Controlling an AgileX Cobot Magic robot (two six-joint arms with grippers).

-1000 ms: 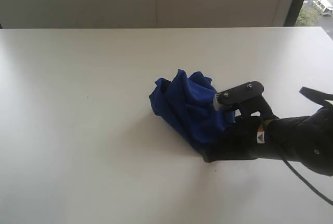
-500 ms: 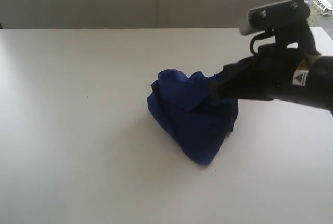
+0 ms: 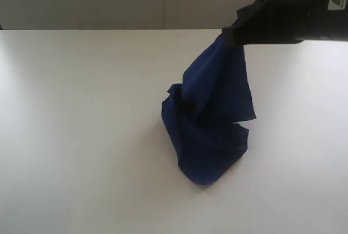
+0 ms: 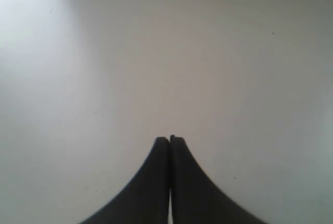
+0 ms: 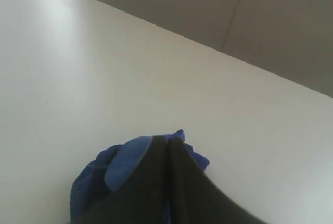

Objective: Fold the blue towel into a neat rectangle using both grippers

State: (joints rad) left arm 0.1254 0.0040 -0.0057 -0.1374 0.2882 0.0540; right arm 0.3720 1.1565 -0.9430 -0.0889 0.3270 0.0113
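The blue towel [image 3: 209,119] hangs crumpled from my right gripper [image 3: 231,37], which is shut on its upper corner high over the white table [image 3: 81,136]. The towel's lower folds rest bunched on the table near the middle. In the right wrist view the blue towel [image 5: 125,164] bulges out from behind the closed black fingers [image 5: 156,172] of the right gripper [image 5: 167,138]. My left gripper [image 4: 169,138] is shut and holds nothing, hovering over bare table in the left wrist view; it does not show in the exterior view.
A beige wall [image 3: 152,0] runs behind the table's far edge. A window strip [image 3: 331,5] shows at the top left of the right wrist view.
My right gripper has risen from table level at the towel's right side to well above it, pulling one corner up so the bunched towel stretches into a hanging drape.
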